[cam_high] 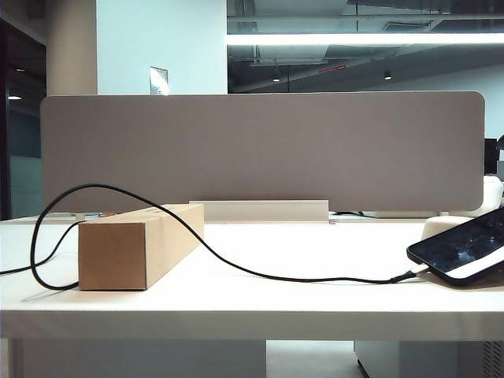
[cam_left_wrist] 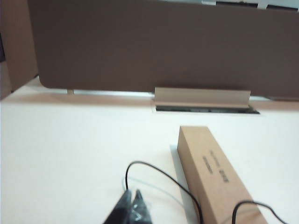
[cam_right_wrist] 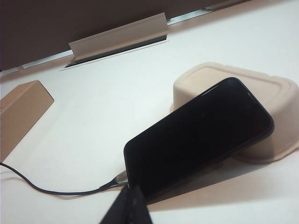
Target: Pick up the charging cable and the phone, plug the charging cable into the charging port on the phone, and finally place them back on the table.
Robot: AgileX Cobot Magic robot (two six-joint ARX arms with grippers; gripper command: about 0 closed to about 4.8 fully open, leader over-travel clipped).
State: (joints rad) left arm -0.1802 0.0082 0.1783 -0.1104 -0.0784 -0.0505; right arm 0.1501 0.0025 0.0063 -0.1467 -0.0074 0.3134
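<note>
1. Jaws of both grippers are pressed together on nothing. The left gripper (cam_left_wrist: pixel 132 207) hangs above the tabletop (cam_high: pixel 260 303) near its left end, just beside a loop of the charging cable (cam_high: pixel 236 266). The right gripper (cam_right_wrist: pixel 130 205) hangs just short of the phone (cam_right_wrist: pixel 198 135) at the right end.
2. The phone leans tilted against a pale moulded tray (cam_right_wrist: pixel 275 100), its lower short edge on the tabletop. The plug appears seated at the charging port (cam_right_wrist: pixel 126 176). The task looks essentially complete.
3. Risk: the cable drapes over the cardboard box (cam_high: pixel 142 244) and arcs in the air. If the left arm snags that loop, it could pull the plug out or drag the phone off the tray.
4. Risk: a right gripper nudge could slide the leaning phone flat, straining the plug.
5. Risk: a shifted box would tug the cable.
</note>
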